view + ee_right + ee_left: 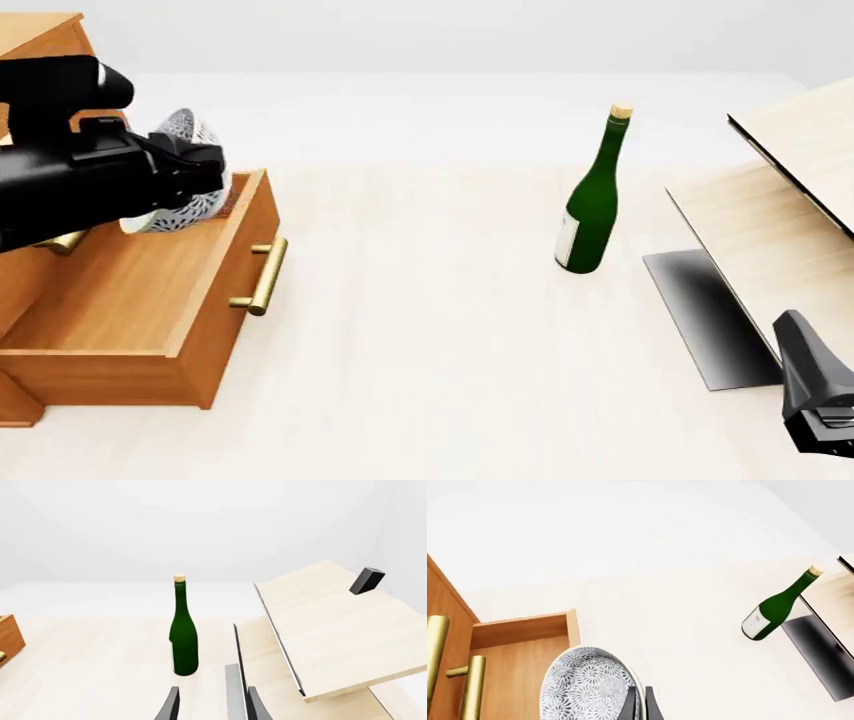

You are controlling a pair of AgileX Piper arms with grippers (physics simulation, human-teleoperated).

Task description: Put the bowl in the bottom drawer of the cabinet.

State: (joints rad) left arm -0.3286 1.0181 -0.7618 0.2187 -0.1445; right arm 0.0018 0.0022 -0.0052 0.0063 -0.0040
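The white bowl (180, 180) with its grey-blue speckles hangs tilted on its side over the outer end of the open bottom drawer (134, 300). My left gripper (203, 165) is shut on its rim. In the left wrist view the bowl (586, 685) fills the lower middle, pinched by the fingers (630, 706), with the drawer's wooden floor (514, 665) beneath. The orange-brown cabinet (40, 35) stands at the far left. My right gripper (212, 707) is open and holds nothing, low at the front right of the table.
A green bottle (594, 200) with a white label stands upright mid-table. Pale slanted boards (787, 215) with a dark panel (707, 310) fill the right side. The drawer's brass handle (263, 275) faces the table's middle.
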